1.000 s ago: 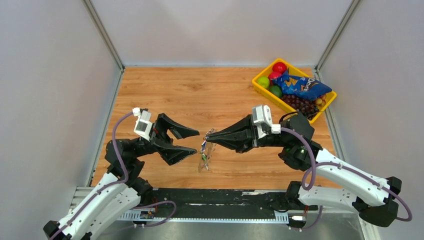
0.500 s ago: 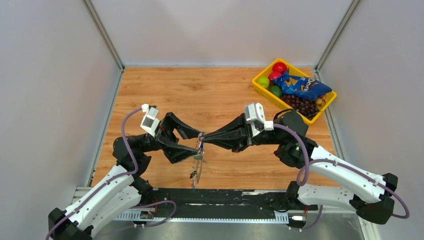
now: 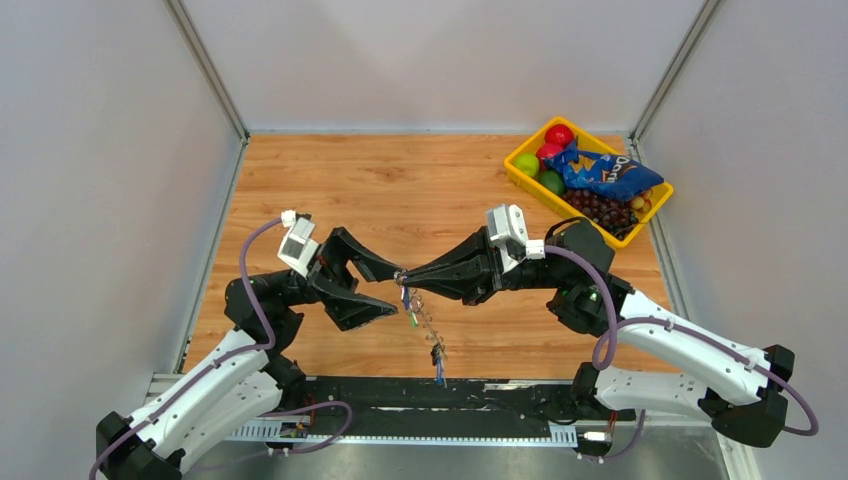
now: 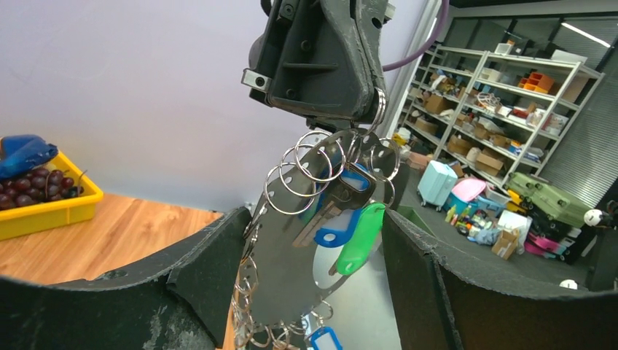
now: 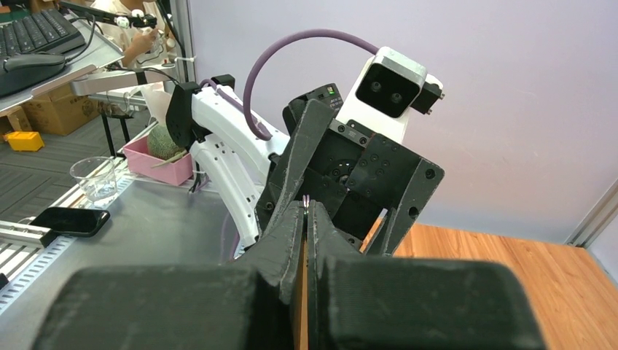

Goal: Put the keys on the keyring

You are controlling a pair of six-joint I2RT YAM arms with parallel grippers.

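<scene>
**Top view:** both arms reach inward and meet above the table (image 3: 420, 190). The right gripper (image 3: 407, 277), fingers pressed together, pinches the keyring (image 3: 405, 293). The chain and keys (image 3: 437, 356) dangle below. The left gripper (image 3: 396, 290), jaws spread, brackets the ring.

**Left wrist view:** the rings and a green-capped key (image 4: 360, 238) hang between the left fingers (image 4: 208, 273).

**Right wrist view:** the closed fingertips (image 5: 290, 240) point at the left gripper.

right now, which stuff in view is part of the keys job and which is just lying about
Job:
keys
keyring
right claw, shut on the keyring
left claw, open around the bunch

Lying about:
yellow tray
chip bag
grapes
red and green fruit
</scene>
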